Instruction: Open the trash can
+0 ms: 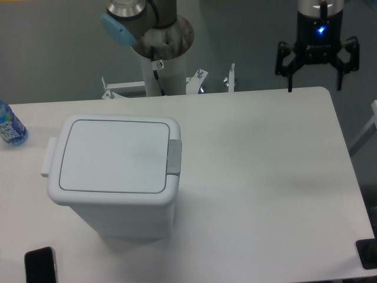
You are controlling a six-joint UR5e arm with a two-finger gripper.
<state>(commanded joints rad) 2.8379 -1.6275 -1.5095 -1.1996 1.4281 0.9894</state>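
With my gripper (314, 75) parked jaws apart, well clear of the shut trash can (113, 172), I feared missing its grey tab (175, 157).

Closed white trash can (115, 177) on table (265, 177) (end effector (314, 88) spread, well apart)

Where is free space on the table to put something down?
The widest bare patch lies between the trash can and the table's right edge, below the open end effector. The left side is crowded: bottle at the edge, black phone at the front.
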